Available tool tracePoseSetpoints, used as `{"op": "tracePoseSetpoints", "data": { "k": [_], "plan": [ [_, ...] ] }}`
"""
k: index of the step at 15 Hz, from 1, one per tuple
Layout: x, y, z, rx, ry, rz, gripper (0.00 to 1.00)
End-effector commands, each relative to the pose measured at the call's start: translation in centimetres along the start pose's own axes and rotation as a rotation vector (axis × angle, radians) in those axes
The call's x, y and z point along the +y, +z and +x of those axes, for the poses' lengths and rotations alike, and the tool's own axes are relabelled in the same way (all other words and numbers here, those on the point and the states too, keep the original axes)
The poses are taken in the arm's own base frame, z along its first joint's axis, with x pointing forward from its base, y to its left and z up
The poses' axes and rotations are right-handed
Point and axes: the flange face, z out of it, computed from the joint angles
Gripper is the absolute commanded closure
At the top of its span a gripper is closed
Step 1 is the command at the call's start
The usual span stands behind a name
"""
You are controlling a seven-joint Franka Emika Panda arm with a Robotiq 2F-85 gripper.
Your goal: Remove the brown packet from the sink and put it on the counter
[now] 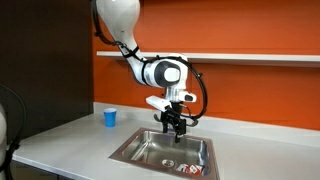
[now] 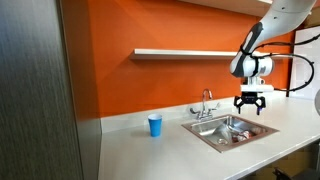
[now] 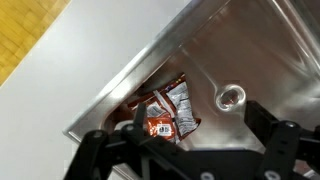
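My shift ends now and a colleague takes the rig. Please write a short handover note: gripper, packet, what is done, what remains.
Gripper: open, empty, hanging above the sink.
Brown packet: lies in the sink near a corner, not gripped.
Counter: carries only a blue cup in an exterior view; no packet on it.
Done: no step finished.
Left: descend, grasp the packet, lift it out, place it on the counter.

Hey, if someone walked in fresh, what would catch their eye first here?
The bright orange wall behind the counter jumps out first. Next comes the white arm, its open claw hanging over the steel sink. In the wrist view a brown packet lies near a sink corner, and in the exterior views a blue cup stands on the counter nearby.
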Motion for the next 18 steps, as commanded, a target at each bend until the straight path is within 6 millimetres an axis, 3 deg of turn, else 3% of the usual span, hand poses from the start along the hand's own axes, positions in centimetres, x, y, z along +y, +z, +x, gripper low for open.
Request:
{"op": "tracePoseSetpoints", "data": {
  "k": [1,7,18],
  "plan": [
    [0.0,0.0,0.0,-0.001,0.0,0.0,0.0],
    [0.1,2.0,1.8,-0.021,-0.002,-0.021,0.0],
    [0.8,6.3,7.1,-0.047,-0.01,-0.048,0.0]
  ]
}}
